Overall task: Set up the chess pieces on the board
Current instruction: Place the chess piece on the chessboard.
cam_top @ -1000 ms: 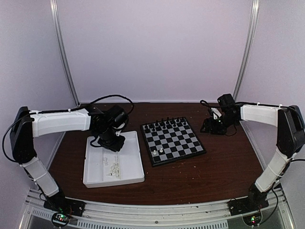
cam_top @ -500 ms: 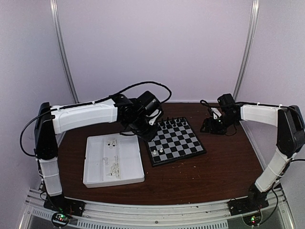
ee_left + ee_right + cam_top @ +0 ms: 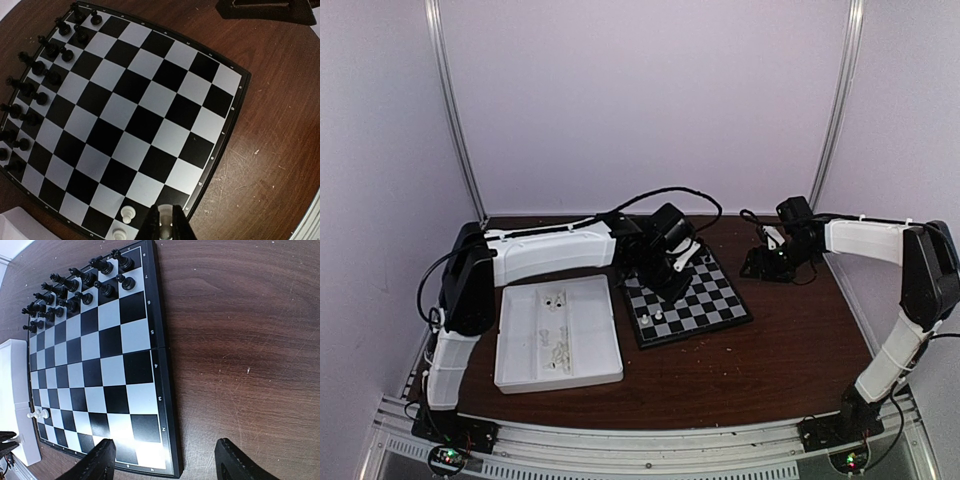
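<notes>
Placement is in hand — a tiny white plastic chessman (image 3: 164,226) is clenched in the left tool (image 3: 165,216) over an edge of the small chequered black-rimmed board (image 3: 145,120); lowering onto an empty square is needed.

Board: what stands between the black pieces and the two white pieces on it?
Nothing: the left wrist view shows bare board between black pieces and white pieces.

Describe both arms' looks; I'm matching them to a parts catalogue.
The left arm and right arm have white boxy link shells with black joints and wrists. A black cable loops over the left one. The left tool and right tool have black fingers.
</notes>
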Robot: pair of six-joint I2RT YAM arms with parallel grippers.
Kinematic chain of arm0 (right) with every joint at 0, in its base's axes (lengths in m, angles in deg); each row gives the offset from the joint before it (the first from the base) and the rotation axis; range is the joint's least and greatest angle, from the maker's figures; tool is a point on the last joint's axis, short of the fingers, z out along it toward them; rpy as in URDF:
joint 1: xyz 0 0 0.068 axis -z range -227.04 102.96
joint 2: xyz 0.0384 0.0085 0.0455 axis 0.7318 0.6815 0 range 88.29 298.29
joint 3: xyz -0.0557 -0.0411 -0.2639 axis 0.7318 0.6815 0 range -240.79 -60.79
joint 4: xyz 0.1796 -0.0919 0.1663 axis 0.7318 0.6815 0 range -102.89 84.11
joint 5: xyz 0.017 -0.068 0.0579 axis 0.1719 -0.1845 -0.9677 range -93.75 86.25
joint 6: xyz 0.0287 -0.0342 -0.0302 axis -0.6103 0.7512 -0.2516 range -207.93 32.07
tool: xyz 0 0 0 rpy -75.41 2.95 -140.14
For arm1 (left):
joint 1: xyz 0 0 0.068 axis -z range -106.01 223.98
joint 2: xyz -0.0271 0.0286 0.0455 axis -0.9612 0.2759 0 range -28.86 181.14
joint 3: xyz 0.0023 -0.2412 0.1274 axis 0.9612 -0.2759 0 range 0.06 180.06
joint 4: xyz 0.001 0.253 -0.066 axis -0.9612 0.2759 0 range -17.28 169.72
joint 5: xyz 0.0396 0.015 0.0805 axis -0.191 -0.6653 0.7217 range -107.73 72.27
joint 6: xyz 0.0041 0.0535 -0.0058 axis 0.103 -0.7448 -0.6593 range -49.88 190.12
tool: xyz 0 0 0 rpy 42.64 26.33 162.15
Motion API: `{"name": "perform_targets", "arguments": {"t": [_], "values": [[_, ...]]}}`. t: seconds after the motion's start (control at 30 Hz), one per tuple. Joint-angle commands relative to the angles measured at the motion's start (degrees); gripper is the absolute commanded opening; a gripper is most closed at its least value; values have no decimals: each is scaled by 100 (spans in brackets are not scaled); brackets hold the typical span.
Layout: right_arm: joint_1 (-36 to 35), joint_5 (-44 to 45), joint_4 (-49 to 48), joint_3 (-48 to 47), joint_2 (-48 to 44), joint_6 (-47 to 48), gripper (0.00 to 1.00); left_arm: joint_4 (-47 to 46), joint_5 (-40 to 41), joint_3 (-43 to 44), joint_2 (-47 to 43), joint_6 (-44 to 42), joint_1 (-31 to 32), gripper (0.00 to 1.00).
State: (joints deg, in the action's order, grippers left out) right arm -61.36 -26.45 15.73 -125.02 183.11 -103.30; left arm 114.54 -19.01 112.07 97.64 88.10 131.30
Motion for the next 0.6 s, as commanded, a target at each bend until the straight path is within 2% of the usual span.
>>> {"name": "perform_targets", "arguments": {"t": [0.0, 0.57], "values": [[42, -1, -43, -90, -123, 28, 71, -236, -168, 357, 282, -222, -29, 9], [62, -15, -67, -72, -59, 43, 71, -52, 42, 538, 809, -376, -28, 9]]}}
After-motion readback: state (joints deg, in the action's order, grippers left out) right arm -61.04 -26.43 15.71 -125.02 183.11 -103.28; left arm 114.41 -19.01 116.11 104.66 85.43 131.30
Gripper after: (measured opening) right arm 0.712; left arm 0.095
